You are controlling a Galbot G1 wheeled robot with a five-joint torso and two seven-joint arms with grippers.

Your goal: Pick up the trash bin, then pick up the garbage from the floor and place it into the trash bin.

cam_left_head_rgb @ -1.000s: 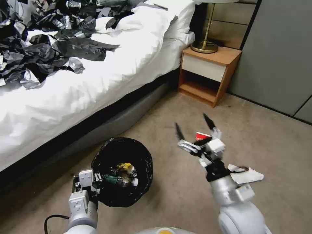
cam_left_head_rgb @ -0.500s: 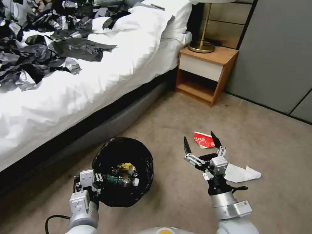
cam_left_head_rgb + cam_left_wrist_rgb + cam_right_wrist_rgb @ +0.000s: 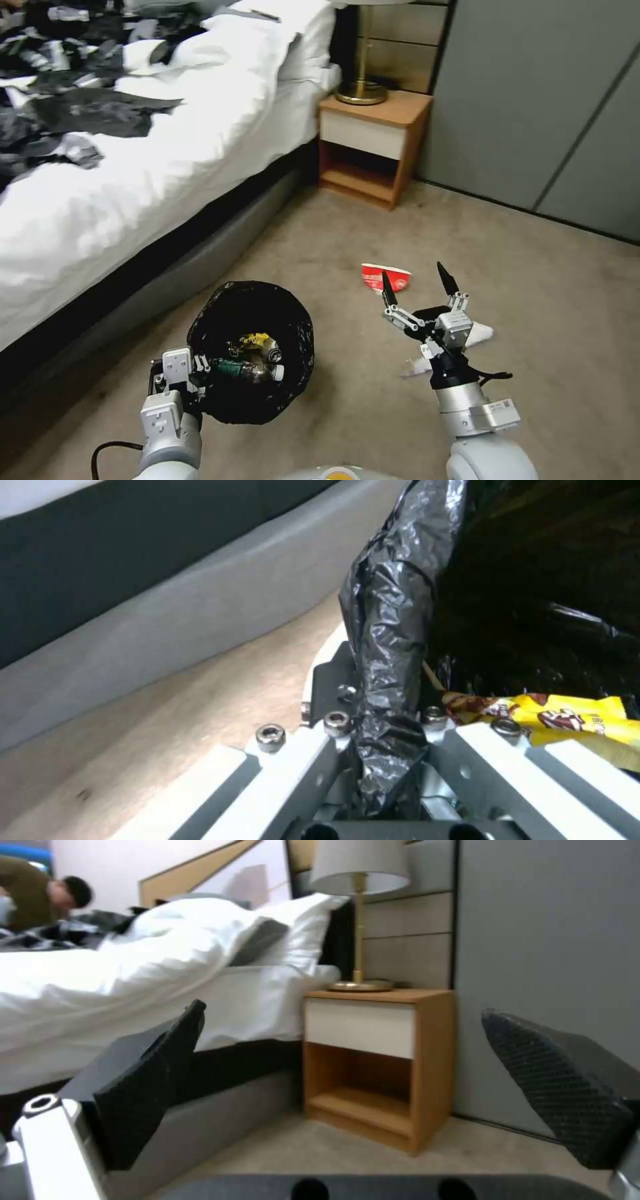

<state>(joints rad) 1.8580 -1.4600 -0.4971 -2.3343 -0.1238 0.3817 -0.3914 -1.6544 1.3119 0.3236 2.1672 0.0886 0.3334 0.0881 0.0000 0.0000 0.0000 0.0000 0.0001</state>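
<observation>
Your left gripper (image 3: pixel 383 760) has its jaws clamped on the rim of the trash bin (image 3: pixel 251 360), pinching the crinkly black liner (image 3: pixel 387 645) where it folds over the edge. In the head view the left gripper (image 3: pixel 190 373) sits at the near-left side of the rim, and the bin hangs from it, mouth facing the camera, beside the bed (image 3: pixel 133 173). Inside the bin you can see a yellow snack wrapper (image 3: pixel 573 720) lying just beside the clamped edge, plus small bottles (image 3: pixel 257 365) near the bottom.

Your right gripper (image 3: pixel 419 297) has its jaws spread wide and holds nothing. The two black fingertips (image 3: pixel 388 289) point up and away from you, raised off the floor. From the right wrist view the fingertips (image 3: pixel 150 1085) frame the nightstand (image 3: pixel 377 1060) and the lamp (image 3: pixel 360 915).

Garbage on the carpet (image 3: pixel 533 280): the crushed red-white paper cup (image 3: pixel 385 276) lies just beyond the right gripper's fingertips, between them and the nightstand (image 3: pixel 372 147). The crumpled white tissue (image 3: pixel 479 333) lies partly hidden behind the right gripper, with a smaller white scrap (image 3: pixel 415 367) near it. Black plastic pieces (image 3: pixel 73 113) lie piled on the bed.
</observation>
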